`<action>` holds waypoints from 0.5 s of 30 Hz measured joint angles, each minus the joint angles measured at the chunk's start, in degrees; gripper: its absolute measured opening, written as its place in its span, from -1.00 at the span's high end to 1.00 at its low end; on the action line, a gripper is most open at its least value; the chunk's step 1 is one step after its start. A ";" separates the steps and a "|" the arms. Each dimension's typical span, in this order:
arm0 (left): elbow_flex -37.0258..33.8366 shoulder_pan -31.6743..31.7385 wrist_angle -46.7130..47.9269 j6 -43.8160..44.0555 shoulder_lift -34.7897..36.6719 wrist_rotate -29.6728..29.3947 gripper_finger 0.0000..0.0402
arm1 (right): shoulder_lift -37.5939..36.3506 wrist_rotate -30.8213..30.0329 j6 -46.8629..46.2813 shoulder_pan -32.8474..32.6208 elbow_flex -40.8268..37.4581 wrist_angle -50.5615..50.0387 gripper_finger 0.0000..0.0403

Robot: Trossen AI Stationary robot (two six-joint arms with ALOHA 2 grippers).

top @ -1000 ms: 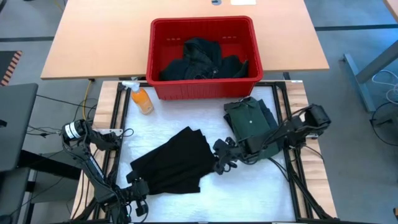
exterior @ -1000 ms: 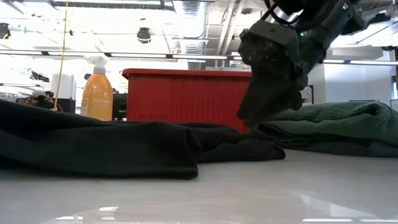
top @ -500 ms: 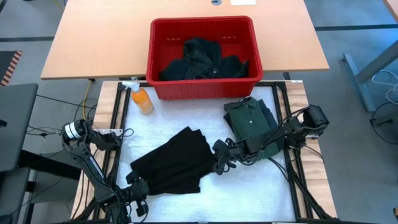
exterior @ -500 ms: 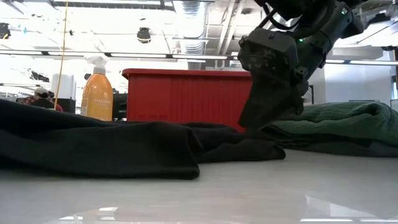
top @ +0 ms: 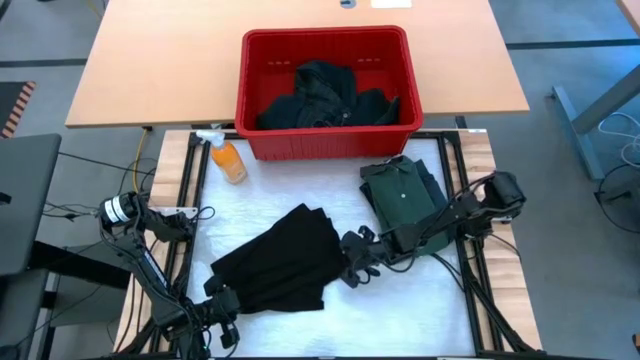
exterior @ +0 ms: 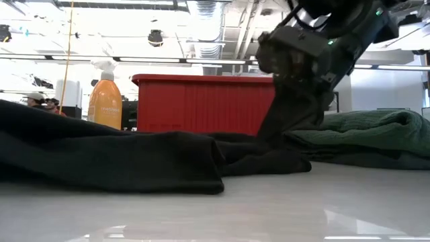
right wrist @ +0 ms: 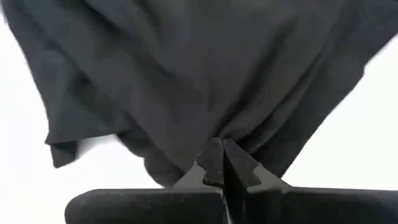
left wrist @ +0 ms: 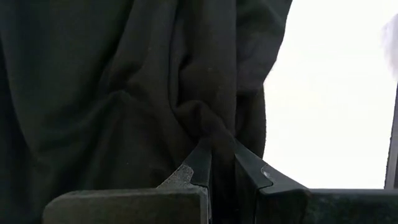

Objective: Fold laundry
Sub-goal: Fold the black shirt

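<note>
- Now the right tool [top: 352, 270] is pinching shut on the right edge of the black garment [top: 275, 262]; a second ago its fingers were standing apart above that edge.
- Meanwhile the left tool [top: 222, 322] is staying clamped on the garment's corner near the surface's front-left corner.
- Spread across the middle of the white surface [top: 400, 310], the black garment is lying just beside the folded green shirt [top: 405, 200].
- More dark laundry [top: 320, 95] is sitting in the red basket [top: 325, 45] at the back.

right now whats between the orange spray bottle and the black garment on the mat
Nothing: in the high view only bare white mat lies between the orange spray bottle and the black garment.
</note>
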State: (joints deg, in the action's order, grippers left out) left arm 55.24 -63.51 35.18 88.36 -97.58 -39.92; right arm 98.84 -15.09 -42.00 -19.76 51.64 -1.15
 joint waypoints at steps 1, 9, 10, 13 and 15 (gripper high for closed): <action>0.00 0.00 -0.04 0.00 0.00 0.06 0.94 | -0.38 -0.11 0.02 -0.49 0.00 -0.34 0.93; 0.00 -0.97 -1.38 -0.08 0.00 0.00 0.94 | -4.90 -11.80 -3.92 -7.34 0.00 -8.45 0.94; 0.00 -1.22 -1.94 -0.41 0.00 0.00 0.94 | -5.37 -13.64 -5.20 -8.12 0.00 -9.65 0.94; 0.00 -2.18 -2.87 -0.90 0.00 0.15 0.94 | -6.78 -17.43 -8.84 -10.31 -1.12 -10.72 0.94; 0.00 -2.72 -2.78 0.71 0.00 0.09 0.94 | -7.70 -18.26 -11.36 -11.60 -3.02 -8.81 0.94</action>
State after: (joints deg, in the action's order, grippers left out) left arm 55.24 -66.22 32.40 89.07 -97.58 -39.83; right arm 91.14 -33.34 -53.36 -31.36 48.62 -9.96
